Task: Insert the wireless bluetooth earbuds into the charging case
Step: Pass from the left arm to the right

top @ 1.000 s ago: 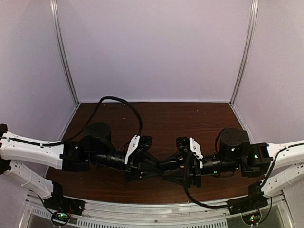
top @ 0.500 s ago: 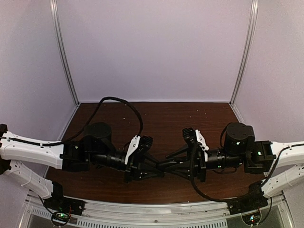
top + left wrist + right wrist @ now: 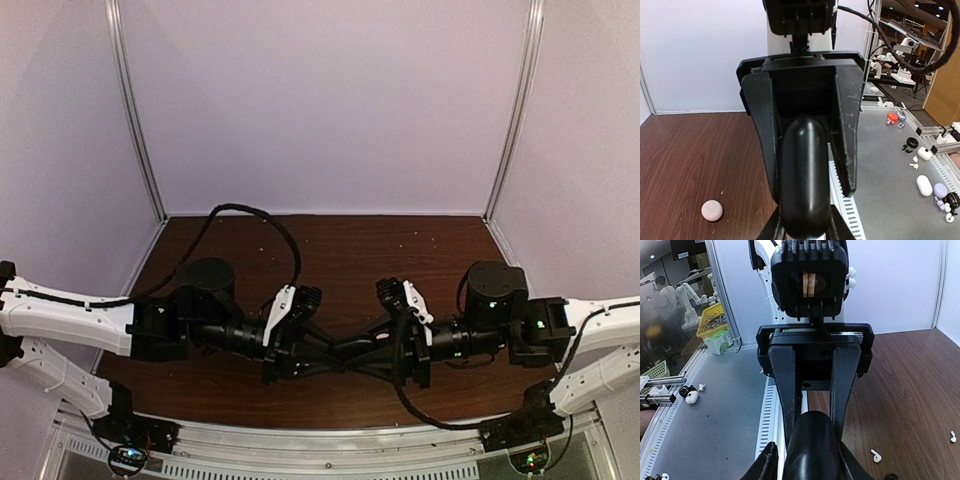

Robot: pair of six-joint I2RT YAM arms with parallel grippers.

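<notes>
Hanging midair, shut black case (image 3: 805,175)

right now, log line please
left gripper: shut on black case | right gripper: still part open around it | white earbud: loose on table

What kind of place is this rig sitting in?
Most likely a robotics lab or data-collection hall. The wooden table sits inside a white-walled booth. Past the booth, the wrist views show other robot arms on stands and a person at another station.
</notes>
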